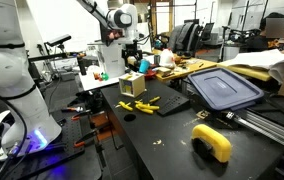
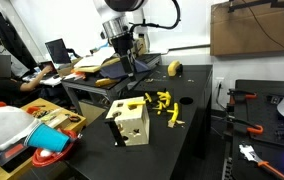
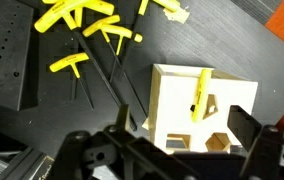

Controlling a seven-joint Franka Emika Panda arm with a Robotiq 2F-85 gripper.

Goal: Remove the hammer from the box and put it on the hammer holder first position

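Gripper (image 3: 177,140) is wide open and empty, fingers not touching anything. In the wrist view it sits over the box (image 3: 197,110); in both exterior views it hangs well above it. Hammer (image 3: 200,92) is in the box, yellow handle lying across the top and sticking past the rim. Yellow T-handle tools (image 3: 82,20) lie on the table (image 2: 197,140) just beside the box. Blue bin (image 1: 222,88) sits well apart.
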